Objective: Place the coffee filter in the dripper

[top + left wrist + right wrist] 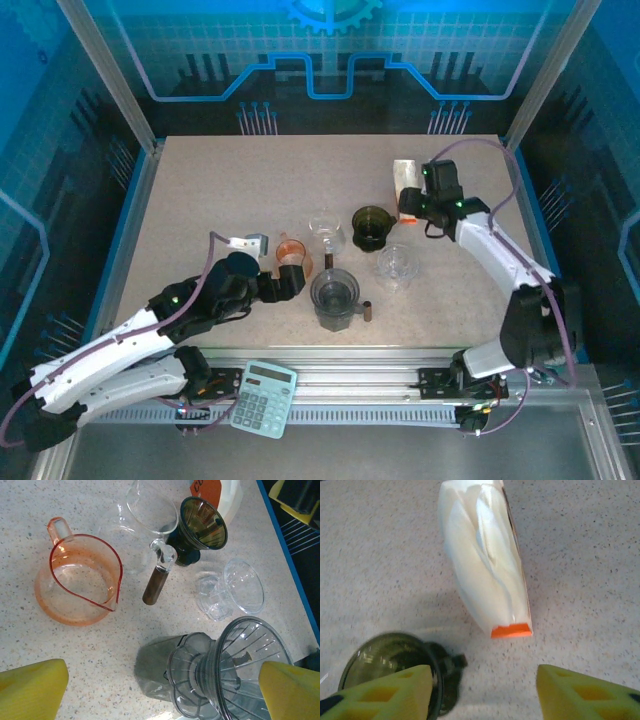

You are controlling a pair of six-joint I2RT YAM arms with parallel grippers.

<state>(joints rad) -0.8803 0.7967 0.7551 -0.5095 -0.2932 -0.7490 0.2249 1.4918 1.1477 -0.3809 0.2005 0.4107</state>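
Though close to white paper filter pack (pixel 480 565) at far right, noted right pincer (pixel 485 680) partly open, empty; left pincer (pixel 160 690) wide open, empty.

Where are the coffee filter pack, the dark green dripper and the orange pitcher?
coffee filter pack (pixel 482 565), right wrist view, middle of the white filters.
dark green dripper (pixel 202 522), left wrist view, inside of its cone.
orange pitcher (pixel 75 587), left wrist view, its see-through floor.
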